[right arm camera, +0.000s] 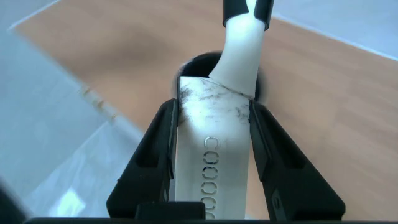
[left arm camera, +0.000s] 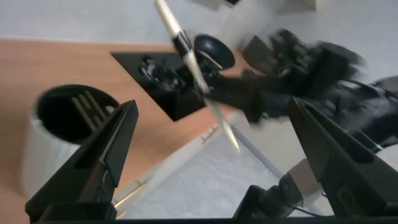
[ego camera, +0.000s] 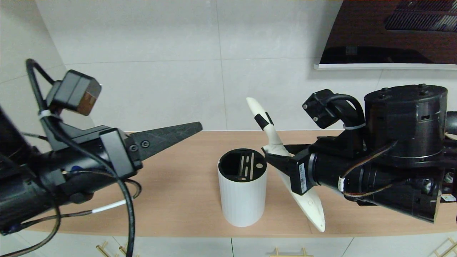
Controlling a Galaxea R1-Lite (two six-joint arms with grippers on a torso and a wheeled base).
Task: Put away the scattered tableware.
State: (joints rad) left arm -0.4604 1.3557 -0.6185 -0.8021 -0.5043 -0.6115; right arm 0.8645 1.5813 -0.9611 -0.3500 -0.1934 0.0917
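So the right fingers [right arm camera: 155, 155] clamp the knife [ego camera: 309, 206] tilted, holder [ego camera: 242, 200] just beside them, probably lining up a slot. The left fingers [left arm camera: 102, 155] are wide open and empty.

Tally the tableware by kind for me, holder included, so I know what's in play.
White utensil, gripped in the right hand: 1
White cylindrical holder with a black insert, standing on the counter: 1
Total: 2
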